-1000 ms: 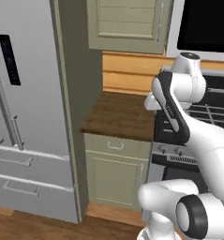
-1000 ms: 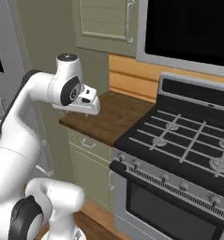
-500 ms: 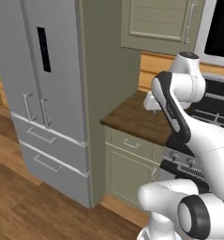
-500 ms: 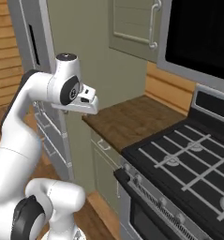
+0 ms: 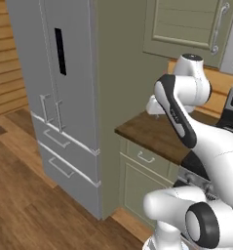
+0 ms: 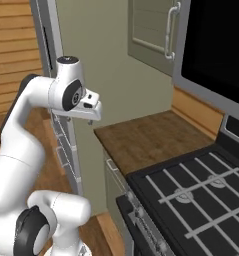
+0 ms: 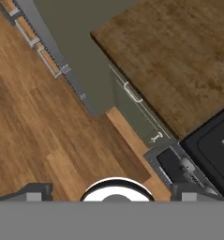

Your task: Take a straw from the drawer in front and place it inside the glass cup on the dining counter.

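Note:
My gripper (image 6: 92, 114) hangs open and empty in mid-air, left of a small brown wood worktop (image 6: 146, 137) and at about its height. In the hand view the two fingertips (image 7: 36, 191) stand far apart with nothing between them, above the wood floor (image 7: 48, 136) and the worktop's corner (image 7: 179, 61). The left base view shows the hand (image 5: 154, 105) over that worktop's (image 5: 157, 134) left end. The straw, the glass cup and the dining counter are out of view.
A tall grey fridge (image 5: 54, 97) stands left of the worktop. Under the worktop a sage-green cabinet front with a small silver handle (image 5: 146, 157) is shut. A black stove (image 6: 191, 195) lies to the right. A wall cabinet (image 5: 191, 24) hangs above.
The base has turned left: the whole scene slid right, the fridge and wood floor came more fully into view and the stove moved to the edge. The arm's pose and the open gripper are unchanged.

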